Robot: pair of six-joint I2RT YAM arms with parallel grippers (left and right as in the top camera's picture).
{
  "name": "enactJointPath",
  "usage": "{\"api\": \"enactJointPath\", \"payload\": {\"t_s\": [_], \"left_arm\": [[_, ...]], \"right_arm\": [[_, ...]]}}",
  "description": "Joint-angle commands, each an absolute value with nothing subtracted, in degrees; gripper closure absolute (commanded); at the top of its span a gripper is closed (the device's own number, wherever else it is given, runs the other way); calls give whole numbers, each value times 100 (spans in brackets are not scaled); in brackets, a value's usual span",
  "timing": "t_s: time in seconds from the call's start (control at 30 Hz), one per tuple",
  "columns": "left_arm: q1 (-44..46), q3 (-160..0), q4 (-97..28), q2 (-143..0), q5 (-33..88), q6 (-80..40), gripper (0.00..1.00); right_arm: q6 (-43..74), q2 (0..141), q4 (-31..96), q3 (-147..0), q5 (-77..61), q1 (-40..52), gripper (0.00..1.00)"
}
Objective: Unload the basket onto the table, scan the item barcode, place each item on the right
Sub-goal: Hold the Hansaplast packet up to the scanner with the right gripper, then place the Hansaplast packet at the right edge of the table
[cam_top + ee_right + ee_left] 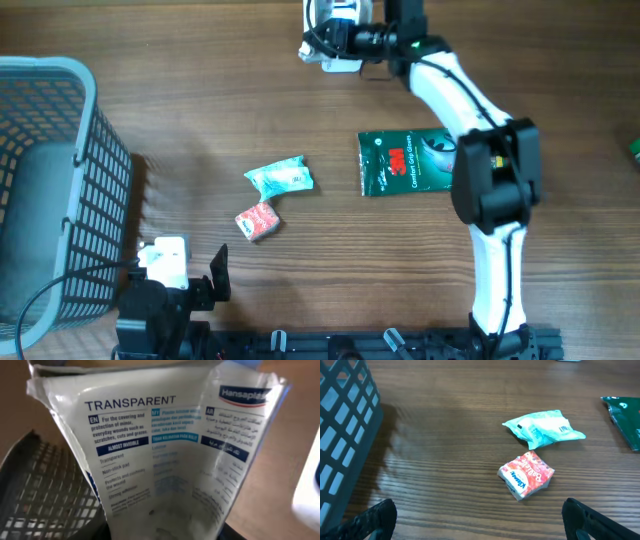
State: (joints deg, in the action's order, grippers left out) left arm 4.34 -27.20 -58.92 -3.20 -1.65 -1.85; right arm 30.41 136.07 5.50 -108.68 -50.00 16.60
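Note:
My right gripper (336, 44) is at the far edge of the table, part open around a white plaster pack (332, 24). In the right wrist view this pack (165, 445) fills the frame, its printed text face toward the camera, and its lower end sits between the jaws of the right gripper (165, 534). No barcode shows on that face. My left gripper (186, 280) rests at the near left, wide open with nothing between its fingers (379, 519); in the left wrist view only bare wood lies inside the left gripper (480, 521).
On the table lie a teal packet (280, 177) (545, 429), a red tissue pack (257, 221) (526, 474) and a dark green pack (405, 162) (625, 417). A blue-grey plastic basket (45, 190) (342, 435) stands at the left.

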Motion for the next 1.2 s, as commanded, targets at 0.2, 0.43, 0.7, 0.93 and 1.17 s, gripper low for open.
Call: {"api": "enactJointPath", "payload": {"t_s": [0.2,0.43,0.7,0.93,1.17], "left_arm": [[416,-2700,-5867,-307,-158,-220,0],[416,-2700,-5870,-307,-158,-220,0],[416,-2700,-5867,-307,-158,-220,0],[416,-2700,-5867,-307,-158,-220,0],[416,-2700,-5870,-307,-158,-220,0]], "right_arm": [[3634,14068,283,-10906,-4932,1599,54],[3059,13806,1229,-10908,-4908,947,55],[2265,12877,4440,-10908,-3103,-1437,57],[4180,12879,6230,-10906,1461,-3114,51],[3898,12339,6479,-10993,1507,-3406,0]]}}
